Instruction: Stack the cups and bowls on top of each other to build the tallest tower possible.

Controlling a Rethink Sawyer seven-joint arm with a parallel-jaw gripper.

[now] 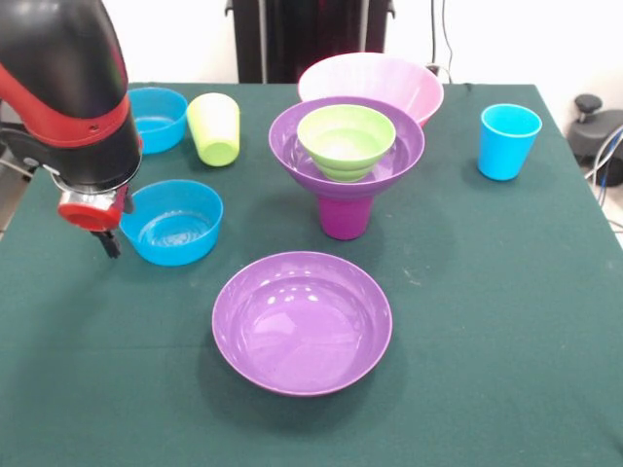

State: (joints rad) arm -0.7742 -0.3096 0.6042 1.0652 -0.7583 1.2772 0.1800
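The tower stands mid-table: a purple cup carries a wide purple bowl, and a small ribbed green bowl sits in that bowl. A second wide purple bowl lies in front of it. A small blue bowl is at the left. My gripper hangs low just left of this bowl's rim; I cannot tell whether it touches the bowl. Another blue bowl, a lime green cup, the big pink bowl and a light blue cup stand farther back. The orange cup is out of view.
The red and black arm fills the upper left and hides part of the table there. The green table ends at the right near some cables on the floor.
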